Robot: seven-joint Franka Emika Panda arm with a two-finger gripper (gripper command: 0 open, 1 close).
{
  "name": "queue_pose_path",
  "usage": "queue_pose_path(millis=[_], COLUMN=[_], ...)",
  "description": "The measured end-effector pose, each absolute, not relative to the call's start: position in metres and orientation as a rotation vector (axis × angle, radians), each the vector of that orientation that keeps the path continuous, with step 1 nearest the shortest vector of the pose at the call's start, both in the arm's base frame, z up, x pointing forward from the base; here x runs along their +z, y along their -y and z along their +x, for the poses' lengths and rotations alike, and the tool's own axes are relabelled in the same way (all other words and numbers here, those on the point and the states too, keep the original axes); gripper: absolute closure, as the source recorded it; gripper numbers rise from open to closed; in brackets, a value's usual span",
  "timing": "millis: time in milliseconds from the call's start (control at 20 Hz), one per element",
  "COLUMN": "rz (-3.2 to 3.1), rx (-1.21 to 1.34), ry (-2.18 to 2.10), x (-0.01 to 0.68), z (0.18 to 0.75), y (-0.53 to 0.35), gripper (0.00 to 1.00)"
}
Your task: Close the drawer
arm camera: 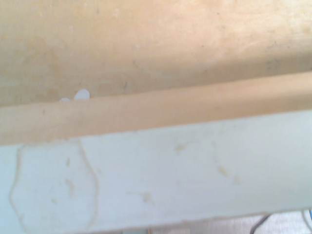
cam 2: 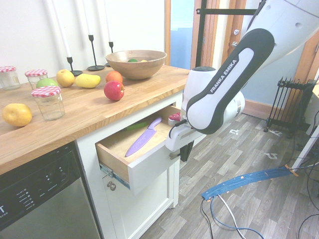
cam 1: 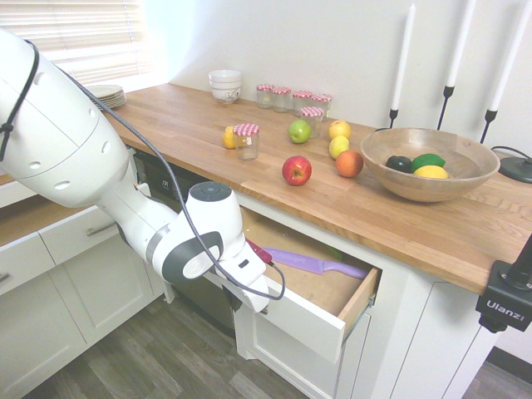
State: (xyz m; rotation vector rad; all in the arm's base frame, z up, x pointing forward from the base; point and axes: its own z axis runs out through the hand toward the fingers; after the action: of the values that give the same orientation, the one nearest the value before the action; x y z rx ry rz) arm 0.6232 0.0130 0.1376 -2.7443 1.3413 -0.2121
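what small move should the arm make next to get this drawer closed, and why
Probably a gentle push on the drawer towards the cabinet: it still stands open, with its metal runner exposed, and the tool is already down at its front. The purple knife lies inside the box, so it seems unlikely to catch.

First exterior: high, in front of the pale wood counter, angled down at the open white-fronted drawer [cam 1: 303, 322] and the wide wooden bowl [cam 1: 428, 166]. Second exterior: opposite side of the arm, also looking down, black-and-steel dishwasher [cam 2: 47, 194] nearest at its left edge (grey plank floor [cam 2: 239, 164] fills the right). Both share drawer, bowl and counter front. Wrist: very close, facing down over the drawer's front edge; soft focus, so the small white shapes [arm camera: 82, 94] are probably unreadable.
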Motion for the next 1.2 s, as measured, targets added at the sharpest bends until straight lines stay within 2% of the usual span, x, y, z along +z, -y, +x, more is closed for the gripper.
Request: queue_pose_path(millis=[600, 1200], rz=[-2.71, -2.649], rx=[-0.277, -0.373], ry=[-1.374, -1.374], x=[0.129, 0.158], z=[0.698, 0.729], y=[-0.01, -0.018], gripper=[1.0, 1.0])
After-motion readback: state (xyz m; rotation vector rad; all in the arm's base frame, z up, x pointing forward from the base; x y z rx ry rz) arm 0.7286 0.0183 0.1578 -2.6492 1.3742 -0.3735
